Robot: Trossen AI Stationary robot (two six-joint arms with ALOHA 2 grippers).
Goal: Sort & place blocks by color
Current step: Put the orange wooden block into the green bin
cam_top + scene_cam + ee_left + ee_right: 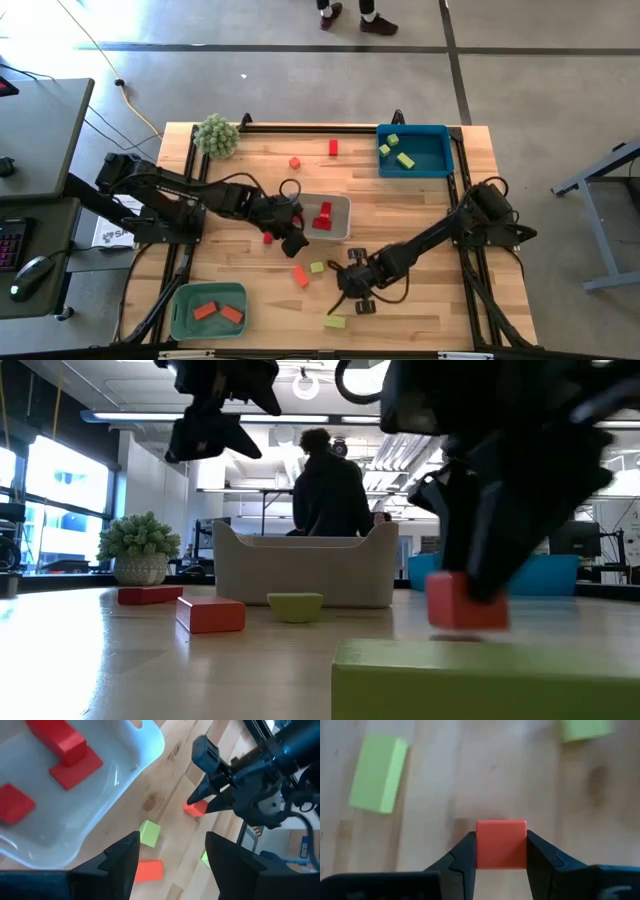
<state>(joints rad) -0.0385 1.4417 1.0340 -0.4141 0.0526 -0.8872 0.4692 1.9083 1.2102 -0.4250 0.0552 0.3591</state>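
My right gripper (501, 865) is shut on a small orange-red cube (501, 843) near the table's front middle, also seen in the low view (465, 603). My left gripper (172, 865) hangs open above the wood just in front of the white tray (343, 207), with nothing between its fingers. That tray holds red blocks (323, 216). A yellow-green cube (149, 833) and an orange-red bar (148, 870) lie flat on the table below the left gripper. A yellow-green bar (376, 773) lies beside the right gripper. My right gripper pinches the orange-red cube by two opposite side faces (481, 845) between its two fingers. The fingers come down at a steep slant from above. The cube sits level in the hold, at the table top or just over it; which, I cannot tell.
A blue tray (440, 132) with yellow-green blocks stands at the far right, and a green tray (178, 300) with orange-red bars at the near left. Loose red blocks (295, 162) lie toward the far edge beside a fuzzy green plant (216, 135). A person stands beyond the table (328, 490).
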